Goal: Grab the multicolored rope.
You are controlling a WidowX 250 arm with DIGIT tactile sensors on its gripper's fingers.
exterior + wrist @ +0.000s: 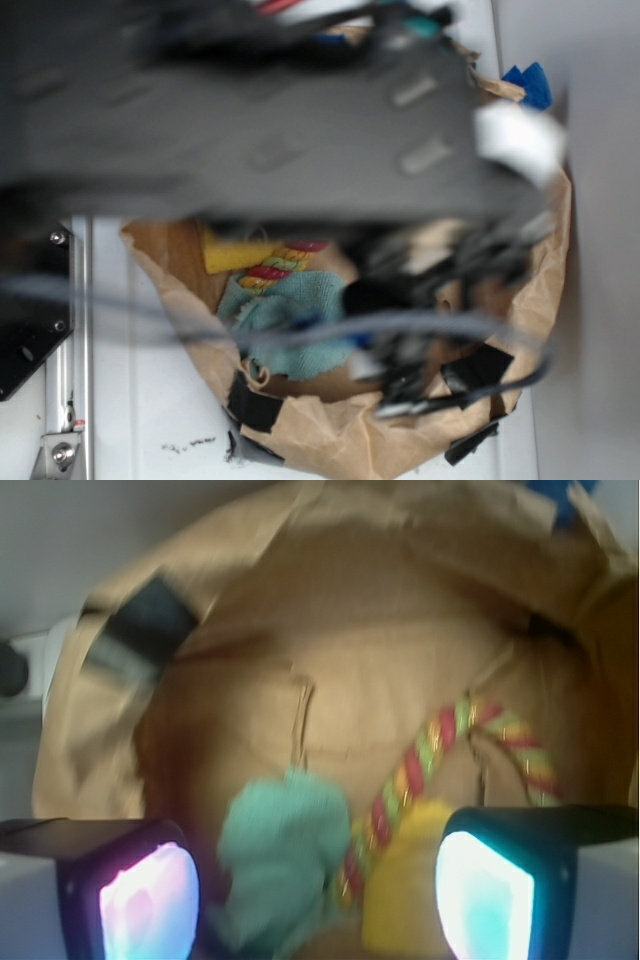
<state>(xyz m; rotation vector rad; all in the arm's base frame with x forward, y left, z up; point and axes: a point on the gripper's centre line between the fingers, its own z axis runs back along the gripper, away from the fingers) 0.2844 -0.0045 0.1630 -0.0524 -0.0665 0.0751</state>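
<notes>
The multicolored rope, twisted red, yellow and light green, lies inside a brown paper-lined hollow and curves off to the right. In the exterior view a short piece of the rope shows between the two cloths. My gripper is open, its two glowing pads wide apart above the cloths. The rope's near end runs down between the fingers, closer to the right one, and touches neither. In the exterior view the blurred dark arm hides the gripper.
A teal cloth and a yellow cloth lie on either side of the rope's near end. Crumpled brown paper rises all around, held with black tape. A metal rail stands at the left.
</notes>
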